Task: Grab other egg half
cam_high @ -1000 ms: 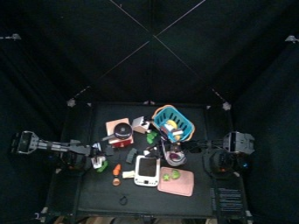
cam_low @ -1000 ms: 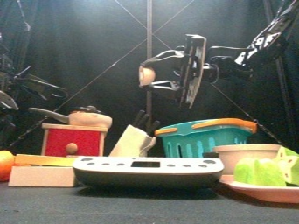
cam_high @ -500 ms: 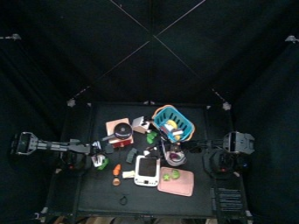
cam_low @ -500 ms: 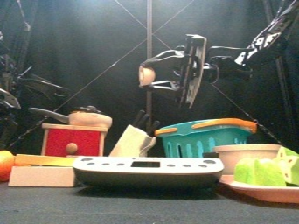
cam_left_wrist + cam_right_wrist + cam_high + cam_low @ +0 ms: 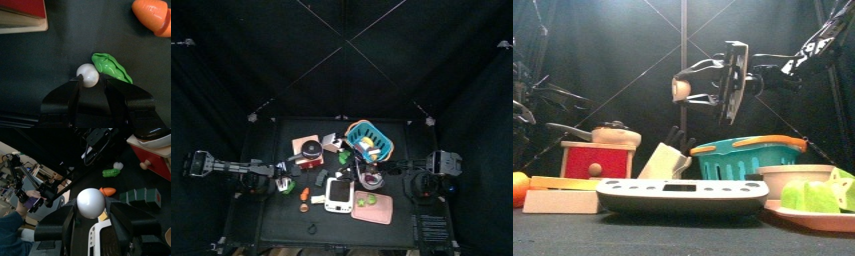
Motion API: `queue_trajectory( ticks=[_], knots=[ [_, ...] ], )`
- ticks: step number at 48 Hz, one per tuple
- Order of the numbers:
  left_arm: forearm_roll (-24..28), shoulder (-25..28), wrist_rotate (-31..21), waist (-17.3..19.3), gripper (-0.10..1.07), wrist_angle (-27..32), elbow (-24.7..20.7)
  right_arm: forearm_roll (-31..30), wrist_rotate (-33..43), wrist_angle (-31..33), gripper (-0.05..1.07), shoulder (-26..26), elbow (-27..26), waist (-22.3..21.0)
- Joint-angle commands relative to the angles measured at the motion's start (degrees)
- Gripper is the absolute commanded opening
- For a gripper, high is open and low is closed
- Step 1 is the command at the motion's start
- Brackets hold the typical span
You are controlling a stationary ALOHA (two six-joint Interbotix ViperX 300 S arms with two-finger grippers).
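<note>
One egg half (image 5: 91, 203) is already held up over the tabletop (image 5: 67, 55) by the right end effector (image 5: 91, 217), clamped on it. The other egg half (image 5: 87, 75) lies on that tabletop, touching a green pea pod. The left end effector (image 5: 90, 86) is set wide around this half, not yet gripping; closure and a lift are judged next.

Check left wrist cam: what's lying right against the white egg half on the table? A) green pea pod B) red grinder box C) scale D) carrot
A: the green pea pod touches the white egg half, just ahead of the left gripper.
</note>
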Motion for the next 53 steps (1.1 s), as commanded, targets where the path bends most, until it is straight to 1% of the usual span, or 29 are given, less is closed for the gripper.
queue_trajectory(
  ticks=[1,8,18,29,35,41,46,53],
  knots=[
    [0.3,0.0,-0.1,0.2,0.76,-0.2,-1.0,0.0,-0.2,-0.3,0.64,-1.0,-1.3,0.1],
    [0.3,0.5,0.1,0.1,0.79,-0.2,-1.0,-0.1,-0.2,-0.3,0.64,-0.8,-1.3,0.2],
    [0.3,0.7,0.1,-0.3,0.86,-0.2,-1.0,-0.1,-0.2,-0.3,0.64,-0.7,-1.3,0.3],
    [0.4,1.3,0.0,0.1,0.86,-0.1,-1.1,-0.1,-0.2,-0.2,0.64,-0.7,-1.3,0.4],
    [0.2,2.5,-0.1,0.4,0.86,0.4,-1.2,-0.1,-0.2,-0.3,0.64,-0.7,-1.3,0.4],
    [0.0,4.8,-0.1,1.3,0.86,1.2,-1.6,-0.1,-0.2,-0.2,0.64,-0.6,-1.2,0.6],
    [0.0,6.3,-0.1,1.3,0.86,1.3,-1.6,-0.1,-0.2,-0.3,0.64,-0.4,-1.3,0.6],
    [0.0,6.8,-0.1,1.2,0.86,1.0,-1.5,-0.4,-0.2,-0.2,0.64,-0.1,-1.3,0.6]
  ],
)
